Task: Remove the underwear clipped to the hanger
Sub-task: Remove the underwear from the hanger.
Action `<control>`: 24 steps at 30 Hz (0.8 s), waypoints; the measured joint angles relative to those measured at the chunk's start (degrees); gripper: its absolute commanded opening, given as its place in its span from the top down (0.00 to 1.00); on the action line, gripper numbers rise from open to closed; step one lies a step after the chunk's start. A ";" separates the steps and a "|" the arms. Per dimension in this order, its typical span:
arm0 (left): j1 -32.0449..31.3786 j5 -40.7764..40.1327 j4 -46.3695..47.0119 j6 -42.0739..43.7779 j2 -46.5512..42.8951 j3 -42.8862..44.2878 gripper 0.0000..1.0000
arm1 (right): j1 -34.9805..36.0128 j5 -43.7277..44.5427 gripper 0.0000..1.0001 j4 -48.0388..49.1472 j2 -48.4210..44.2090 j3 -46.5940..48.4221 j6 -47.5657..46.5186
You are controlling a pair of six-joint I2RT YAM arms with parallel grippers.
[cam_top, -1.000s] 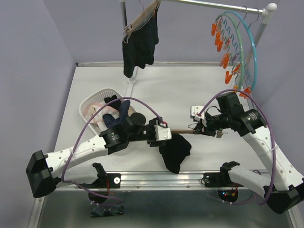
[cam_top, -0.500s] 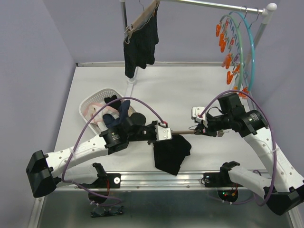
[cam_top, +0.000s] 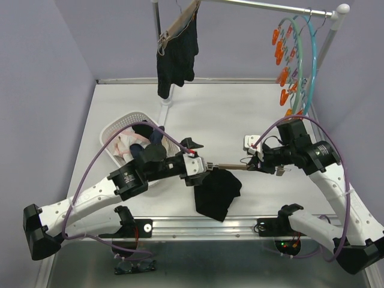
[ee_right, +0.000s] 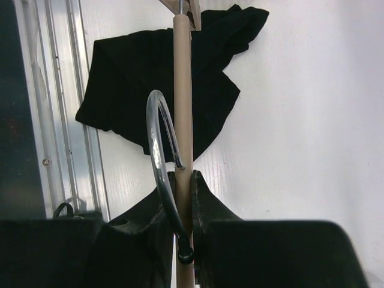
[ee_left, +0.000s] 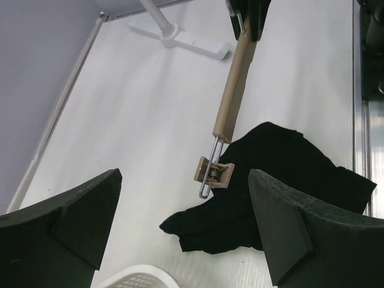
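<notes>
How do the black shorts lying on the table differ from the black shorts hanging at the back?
The table shorts lie crumpled near the front edge; the hanging shorts dangle at the back. The hanging shorts are clipped to a wooden hanger on the rail; the table shorts look free of the clip on the other hanger beside them. Both are black cloth.
</notes>
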 measured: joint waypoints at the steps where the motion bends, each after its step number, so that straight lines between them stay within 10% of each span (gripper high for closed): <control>1: 0.00 0.26 0.13 -0.04 -0.33 0.00 0.01 | 0.00 -0.04 0.99 -0.13 0.04 -0.26 -0.09; 24: -0.90 11.15 -2.51 -1.57 23.76 12.79 0.39 | 0.00 -3.10 0.99 -0.61 1.25 -1.03 -0.63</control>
